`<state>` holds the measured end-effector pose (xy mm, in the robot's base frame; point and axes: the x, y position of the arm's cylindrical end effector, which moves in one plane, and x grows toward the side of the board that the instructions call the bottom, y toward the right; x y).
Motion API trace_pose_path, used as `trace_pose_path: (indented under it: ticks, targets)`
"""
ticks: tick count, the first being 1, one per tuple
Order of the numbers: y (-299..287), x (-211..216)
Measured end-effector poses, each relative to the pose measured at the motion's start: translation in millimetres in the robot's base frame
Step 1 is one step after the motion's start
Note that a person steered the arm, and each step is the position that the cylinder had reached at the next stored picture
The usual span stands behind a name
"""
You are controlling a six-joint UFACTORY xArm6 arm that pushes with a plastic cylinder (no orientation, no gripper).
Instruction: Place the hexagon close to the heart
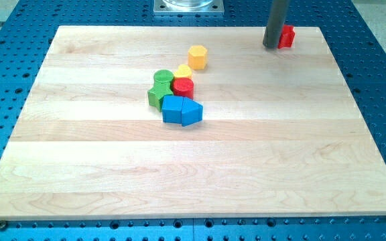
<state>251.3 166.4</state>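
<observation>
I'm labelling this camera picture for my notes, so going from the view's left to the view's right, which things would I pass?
Green blocks → blue blocks → yellow hexagon → my tip → red block. The red cylinder and the small yellow block overlap the cluster sideways, so I leave them out.

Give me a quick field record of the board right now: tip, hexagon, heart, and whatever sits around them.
tip: my tip at the view's top right, just left of a red block, shape unclear
hexagon: yellow hexagon, top centre, standing apart from the cluster
heart: yellow heart, partly hidden behind the red cylinder
gap: hexagon lies up-right of the heart, not touching
cluster: green cylinder, green block, blue cube, blue pentagon-like block
tip to hexagon: well to its right, no contact
</observation>
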Motion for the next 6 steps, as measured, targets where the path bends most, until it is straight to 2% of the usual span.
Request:
trace_pose_path:
  ticks: [1, 2, 3, 4, 6]
  targets:
    - [-12, 7]
    - [-58, 21]
    - [-95, 6]
    - [-158, 15]
    - [-163, 63]
